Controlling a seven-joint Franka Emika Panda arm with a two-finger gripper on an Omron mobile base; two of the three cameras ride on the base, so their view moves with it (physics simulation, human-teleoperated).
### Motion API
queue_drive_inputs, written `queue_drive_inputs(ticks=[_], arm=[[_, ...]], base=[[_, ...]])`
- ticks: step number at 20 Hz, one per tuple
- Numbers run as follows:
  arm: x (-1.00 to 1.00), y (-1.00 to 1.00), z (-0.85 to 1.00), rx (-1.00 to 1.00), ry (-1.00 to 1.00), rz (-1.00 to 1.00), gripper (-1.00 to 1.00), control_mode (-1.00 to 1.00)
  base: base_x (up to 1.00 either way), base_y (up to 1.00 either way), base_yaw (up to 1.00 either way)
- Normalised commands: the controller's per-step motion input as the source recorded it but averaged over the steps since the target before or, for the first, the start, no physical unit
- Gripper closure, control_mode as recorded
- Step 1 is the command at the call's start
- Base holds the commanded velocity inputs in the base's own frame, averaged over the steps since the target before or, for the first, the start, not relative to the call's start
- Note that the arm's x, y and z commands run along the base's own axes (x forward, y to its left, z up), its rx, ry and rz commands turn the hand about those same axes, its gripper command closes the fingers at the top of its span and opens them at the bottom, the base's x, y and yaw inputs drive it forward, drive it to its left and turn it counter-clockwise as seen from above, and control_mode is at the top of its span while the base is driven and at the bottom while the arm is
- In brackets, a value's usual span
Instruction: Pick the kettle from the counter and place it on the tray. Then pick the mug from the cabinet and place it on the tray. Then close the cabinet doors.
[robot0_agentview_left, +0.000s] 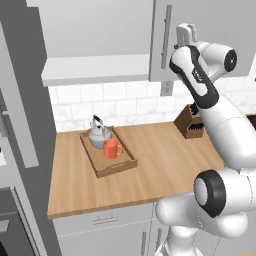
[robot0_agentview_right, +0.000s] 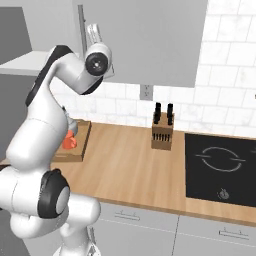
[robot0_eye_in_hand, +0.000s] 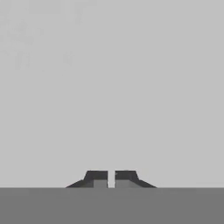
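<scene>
Pale grey and flat, the right cabinet door (robot0_agentview_left: 200, 37) looks closed over its half of the cabinet; the left door (robot0_agentview_left: 20, 100) hangs wide open at the left edge. I'd guess a stiff, light panel swinging freely, best pushed near its bar handle (robot0_agentview_left: 165, 44). The gripper (robot0_eye_in_hand: 111, 179), jaws nearly pressed together and holding nothing, sits close to the right door. Kettle (robot0_agentview_left: 99, 132) and mug (robot0_agentview_left: 112, 148) rest on the tray (robot0_agentview_left: 118, 166).
</scene>
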Motion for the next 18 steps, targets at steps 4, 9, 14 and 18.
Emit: queue_drive_inputs(ticks=[4,9,14,18], arm=[[0.68,0.00,-0.33,0.05,-0.01,-0.06,1.00,-1.00],[0.69,0.00,-0.31,0.05,0.00,-0.05,1.00,-1.00],[0.65,0.00,-0.24,0.05,-0.01,-0.02,1.00,-1.00],[0.00,-0.10,0.00,0.02,0.00,0.00,1.00,-1.00]], base=[[0.00,0.00,0.00],[0.00,0.00,0.00],[0.00,0.00,0.00],[0.00,0.00,0.00]])
